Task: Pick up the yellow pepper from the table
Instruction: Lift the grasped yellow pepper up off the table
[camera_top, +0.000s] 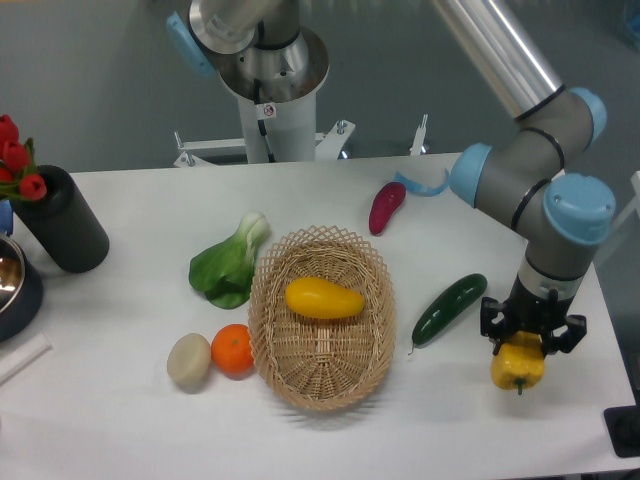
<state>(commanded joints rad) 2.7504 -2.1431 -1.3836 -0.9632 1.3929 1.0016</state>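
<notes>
- Gripper (521, 340) — lower right of the frame, pointing down, fingers closed around the top of the yellow pepper (518, 366).
- Yellow pepper — lower right, hanging under the gripper over the table (120, 420); whether its base touches the surface cannot be told.
- Cucumber (449, 308) — just left of the pepper, lying diagonally.
- Wicker basket (322, 375) — centre, holding a smooth yellow oval fruit (322, 298).
- Bok choy (228, 262) — left of the basket.
- Orange (233, 350) and pale potato (188, 361) — lower left, touching.
- Purple sweet potato (386, 207) — upper centre-right.
- Black cylinder vase (62, 220) with red flowers (14, 160) — far left edge.
</notes>
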